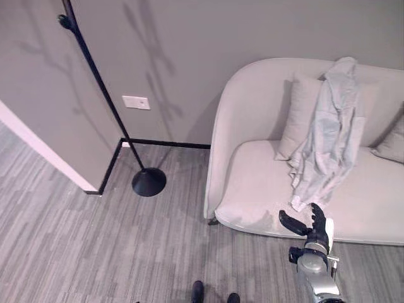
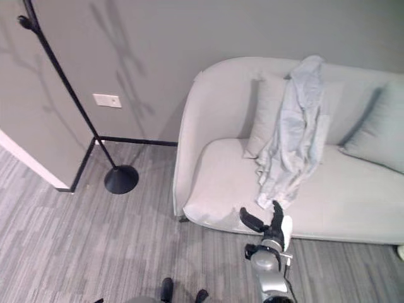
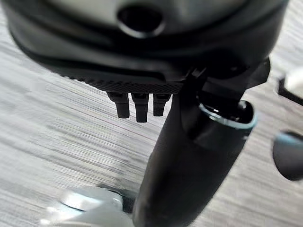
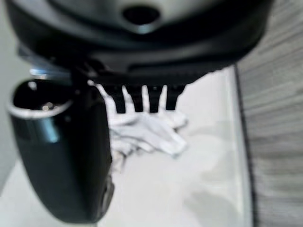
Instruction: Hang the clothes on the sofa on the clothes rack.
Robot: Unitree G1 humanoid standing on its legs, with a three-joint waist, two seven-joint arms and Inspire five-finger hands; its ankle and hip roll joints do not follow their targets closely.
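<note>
A pale grey-blue garment [image 1: 328,139] hangs from the back of the light sofa [image 1: 252,189] down over a cushion onto the seat. My right hand [image 1: 314,228] hovers at the sofa's front edge just below the garment's lower end, open, fingers straight and thumb spread, touching nothing. In the right wrist view the fingertips [image 4: 142,101] point at the crumpled garment [image 4: 151,135] on the seat. The clothes rack [image 1: 149,182], a thin black pole on a round base, stands by the wall left of the sofa. My left hand [image 3: 142,56] hangs open over the floor, holding nothing.
A cushion [image 1: 297,113] leans behind the garment and another [image 1: 394,144] sits at the sofa's right end. A white wall plate [image 1: 136,102] is behind the rack pole. A wall corner [image 1: 95,183] juts out on the left. Grey plank floor [image 1: 95,246] lies between rack and sofa.
</note>
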